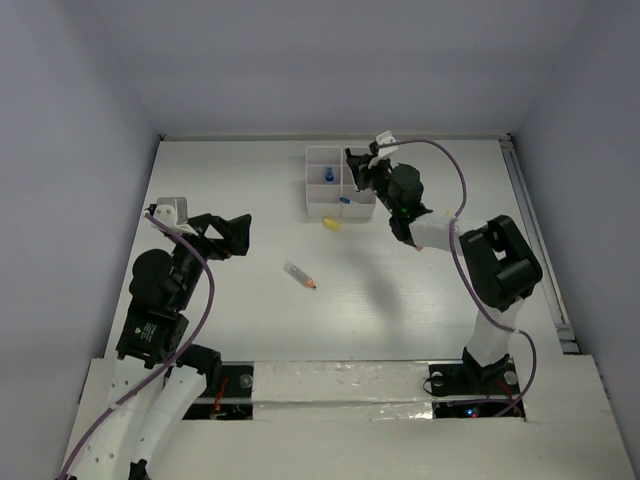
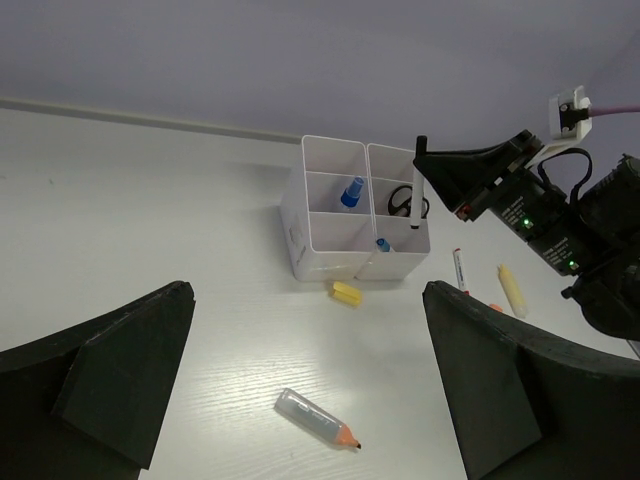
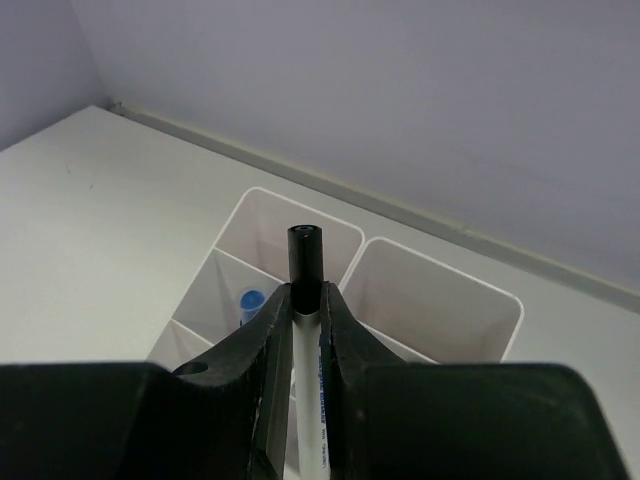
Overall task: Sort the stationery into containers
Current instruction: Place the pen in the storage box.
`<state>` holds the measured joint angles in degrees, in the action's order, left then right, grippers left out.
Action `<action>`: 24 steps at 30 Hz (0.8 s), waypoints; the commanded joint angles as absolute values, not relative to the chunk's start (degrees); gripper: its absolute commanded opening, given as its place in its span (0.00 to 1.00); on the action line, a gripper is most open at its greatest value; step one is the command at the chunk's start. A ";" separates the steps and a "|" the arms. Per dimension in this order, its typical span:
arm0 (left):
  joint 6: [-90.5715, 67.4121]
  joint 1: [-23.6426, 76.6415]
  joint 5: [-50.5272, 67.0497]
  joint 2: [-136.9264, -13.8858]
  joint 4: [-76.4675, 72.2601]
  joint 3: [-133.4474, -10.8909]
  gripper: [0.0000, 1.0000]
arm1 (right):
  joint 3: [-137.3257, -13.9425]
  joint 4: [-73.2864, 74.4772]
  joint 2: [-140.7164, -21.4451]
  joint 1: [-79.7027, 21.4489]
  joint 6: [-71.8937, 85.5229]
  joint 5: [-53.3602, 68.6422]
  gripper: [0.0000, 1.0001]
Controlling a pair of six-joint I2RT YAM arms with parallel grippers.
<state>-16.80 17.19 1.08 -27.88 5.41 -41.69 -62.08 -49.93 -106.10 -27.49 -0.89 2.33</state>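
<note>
Right gripper (image 3: 305,300): fingers (image 3: 262,355) were clenched on a white pen (image 3: 306,400), black cap (image 3: 305,255) uppermost, shaft roughly upright. The pen hung over the tray (image 3: 440,310), which sat upper middle in the top view. Its lower end was close to the divider walls, and I could not tell which compartment lay beneath it. Scissors (image 2: 405,203) stood in the compartment just behind the pen in the left wrist view, with a blue-capped item (image 2: 351,190) one column to the left.

Left gripper (image 1: 234,236): fingers were spread and held nothing, at the left of the top view, well apart from the tray.

Loose on the table: a yellow eraser (image 1: 331,224) just below the tray, a pencil-shaped piece (image 1: 300,275) near frame centre, and a red-capped pen (image 2: 460,268) and cream tube (image 2: 511,290) right of the tray in the left wrist view.

Risks, as judged:
- The tip could land on a divider rim, not in a cell. The pen would then tip over the wall onto the table.
- If lowered against the scissors handles, the pen could jam or lean out.
- The tray looked light, so a finger brushing its rim could shove it.
</note>
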 commanded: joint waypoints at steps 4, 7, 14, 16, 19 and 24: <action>-16.61 16.96 1.93 -28.30 2.29 -41.40 0.99 | -59.94 -63.01 -110.30 -27.60 -2.81 0.35 0.00; -16.61 16.96 1.93 -28.56 2.29 -41.48 0.99 | -58.98 -65.47 -111.27 -27.60 -2.90 -1.93 0.00; -16.61 16.96 2.11 -29.09 2.11 -41.57 0.99 | -56.08 -71.27 -112.76 -27.60 -1.94 -3.95 0.00; -16.61 16.96 2.11 -29.18 2.11 -41.57 0.99 | -54.59 -73.56 -113.03 -27.60 -1.41 -4.57 0.00; -16.70 16.96 2.20 -29.18 2.02 -41.57 0.99 | -53.44 -75.49 -113.20 -27.60 -0.88 -4.75 0.06; -16.70 16.96 2.20 -29.09 2.02 -41.57 0.99 | -52.12 -76.11 -112.41 -28.65 -0.97 -4.48 0.32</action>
